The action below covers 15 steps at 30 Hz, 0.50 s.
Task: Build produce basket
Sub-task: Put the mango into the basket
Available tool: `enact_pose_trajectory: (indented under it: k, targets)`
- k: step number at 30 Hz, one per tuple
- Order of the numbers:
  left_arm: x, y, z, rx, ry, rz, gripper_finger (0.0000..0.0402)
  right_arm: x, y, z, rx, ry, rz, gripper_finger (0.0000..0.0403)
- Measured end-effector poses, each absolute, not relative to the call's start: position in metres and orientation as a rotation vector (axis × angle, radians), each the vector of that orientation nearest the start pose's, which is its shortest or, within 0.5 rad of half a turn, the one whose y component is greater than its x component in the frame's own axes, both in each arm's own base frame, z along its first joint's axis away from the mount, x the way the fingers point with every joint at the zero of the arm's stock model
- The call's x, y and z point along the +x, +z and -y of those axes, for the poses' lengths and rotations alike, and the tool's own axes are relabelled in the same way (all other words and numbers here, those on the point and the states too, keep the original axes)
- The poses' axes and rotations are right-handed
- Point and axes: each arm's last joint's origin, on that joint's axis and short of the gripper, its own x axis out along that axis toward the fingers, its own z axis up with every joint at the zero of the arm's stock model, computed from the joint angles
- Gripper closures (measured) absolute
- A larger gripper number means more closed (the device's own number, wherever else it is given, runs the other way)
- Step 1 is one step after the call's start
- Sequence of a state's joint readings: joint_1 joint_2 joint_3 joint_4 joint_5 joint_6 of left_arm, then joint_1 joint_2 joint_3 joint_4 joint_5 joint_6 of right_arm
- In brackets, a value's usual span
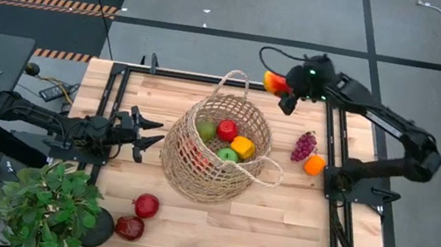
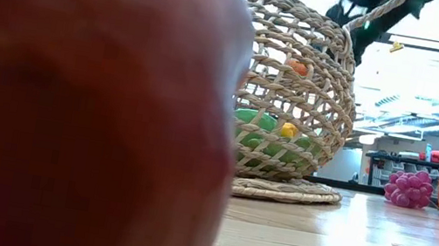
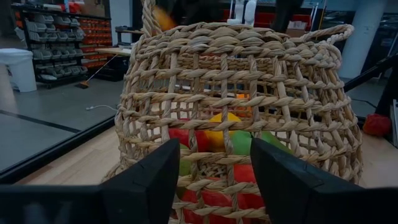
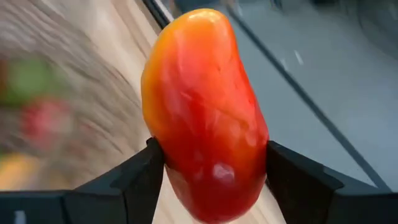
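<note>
High view: basket (image 1: 216, 154) at table centre, holding red, green and yellow produce (image 1: 226, 130); left gripper (image 1: 146, 136) open at its 9 o'clock; right gripper (image 1: 283, 93) at 1 o'clock, clamped on a red-orange mango (image 1: 275, 82). Grapes (image 1: 304, 145) and orange (image 1: 314, 164) at 3 o'clock.

Low view: red fruit (image 2: 81, 101) fills the foreground.

Left wrist: fingers (image 3: 149, 180) spread before the weave.

Right wrist: mango pinched between both fingers (image 4: 140, 180).

The high view looks straight down on the pale wooden table (image 1: 275, 230), the low view skims level across it, half blocked by a near red fruit (image 2: 73, 100), and both share the round tan wicker basket (image 1: 217, 145).
</note>
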<state>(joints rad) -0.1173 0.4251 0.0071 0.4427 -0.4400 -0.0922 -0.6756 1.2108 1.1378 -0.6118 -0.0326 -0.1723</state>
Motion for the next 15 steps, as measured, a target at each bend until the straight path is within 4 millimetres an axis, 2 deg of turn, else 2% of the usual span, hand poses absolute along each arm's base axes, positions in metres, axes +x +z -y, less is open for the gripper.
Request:
enact_pose_trajectory:
  k: [8,15]
  targets:
    - [0.122,0.17,0.002,-0.098,0.321,0.039,0.02,0.185,0.387,0.102,0.033,-0.312,-0.304,0.0136]
    - [0.122,0.17,0.002,-0.098,0.321,0.039,0.02,0.176,0.424,0.07,-0.018,-0.148,0.002,0.0136]
